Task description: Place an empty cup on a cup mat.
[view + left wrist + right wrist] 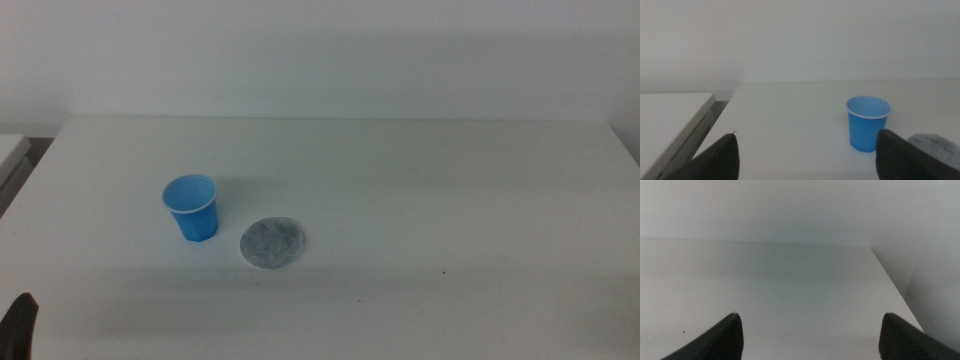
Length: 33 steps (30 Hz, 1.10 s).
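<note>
A small bright blue cup with a thin white rim stands upright and empty on the white table, left of centre. Just to its right lies the cup mat, a flat speckled grey disc, a small gap apart from the cup. My left gripper is open and holds nothing; it hangs high at the table's near left, with the cup ahead of it and the mat's edge behind one jaw. Only a dark tip of the left gripper shows in the middle view. My right gripper is open, facing bare table.
A lower pale surface adjoins the table's left side across a dark gap. The table's right edge runs close to the right gripper. A plain white wall stands behind the table.
</note>
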{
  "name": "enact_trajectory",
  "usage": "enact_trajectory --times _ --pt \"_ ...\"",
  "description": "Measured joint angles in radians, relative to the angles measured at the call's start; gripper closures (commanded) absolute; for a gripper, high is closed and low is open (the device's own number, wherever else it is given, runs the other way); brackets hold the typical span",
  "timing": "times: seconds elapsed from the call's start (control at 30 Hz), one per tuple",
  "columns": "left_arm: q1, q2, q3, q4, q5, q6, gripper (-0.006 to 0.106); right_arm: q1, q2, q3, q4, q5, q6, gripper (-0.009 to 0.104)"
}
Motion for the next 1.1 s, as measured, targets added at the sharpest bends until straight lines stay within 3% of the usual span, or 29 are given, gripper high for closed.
enact_trajectory --times 0.2,0.3,0.5,0.77,1.1 --pt "0.0 0.011 -0.016 -0.004 0.023 0.0 0.007 0.0 0.0 0.0 0.0 0.0 0.0 0.002" --pt "0.018 0.121 -0.15 -0.009 0.155 0.0 0.007 0.0 0.0 0.0 0.0 0.0 0.0 0.002" --pt "0.026 0.502 -0.545 -0.022 0.487 0.014 0.007 0.0 0.0 0.0 0.0 0.0 0.0 0.002" --pt "0.012 0.937 -0.99 -0.164 0.828 0.059 0.007 0.0 0.0 0.0 0.0 0.0 0.0 0.002" --pt "-0.101 1.455 -1.269 -0.098 0.874 -0.041 0.007 0.0 0.0 0.0 0.0 0.0 0.0 0.002"
